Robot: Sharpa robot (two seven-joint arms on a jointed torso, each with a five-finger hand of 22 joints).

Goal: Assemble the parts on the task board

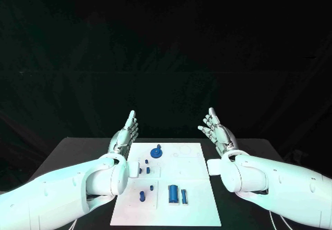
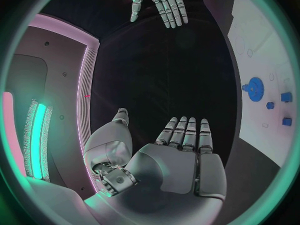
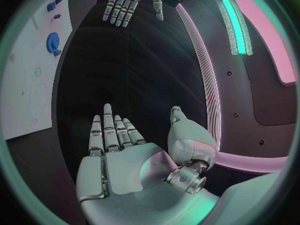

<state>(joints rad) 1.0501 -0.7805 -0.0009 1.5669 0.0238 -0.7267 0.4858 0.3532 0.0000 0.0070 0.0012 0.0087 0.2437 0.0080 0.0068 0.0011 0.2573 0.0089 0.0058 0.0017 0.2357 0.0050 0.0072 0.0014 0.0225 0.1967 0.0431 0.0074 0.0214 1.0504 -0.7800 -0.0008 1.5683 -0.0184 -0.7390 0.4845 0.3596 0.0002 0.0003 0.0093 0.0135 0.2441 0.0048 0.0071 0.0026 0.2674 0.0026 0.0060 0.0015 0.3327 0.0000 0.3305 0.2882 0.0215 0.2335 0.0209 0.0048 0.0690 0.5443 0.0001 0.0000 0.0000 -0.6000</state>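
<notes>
The white task board (image 1: 194,167) lies flat in the middle of the black table. A round blue part (image 1: 157,152) stands near its far left, small blue parts (image 1: 147,169) sit at its left edge, and longer blue parts (image 1: 173,193) lie near its front. My left hand (image 1: 124,134) is raised beside the board's far left corner, fingers straight, holding nothing. My right hand (image 1: 217,133) is raised beside the far right corner, fingers straight and apart, also holding nothing. The left wrist view shows my left hand (image 2: 178,155), the round blue part (image 2: 253,89) and my right hand (image 2: 159,2).
The black table (image 1: 76,153) extends beyond both sides of the board. The right wrist view shows my right hand (image 3: 125,150), the task board (image 3: 31,75) with the round blue part (image 3: 52,41), and my left hand (image 3: 128,0) opposite.
</notes>
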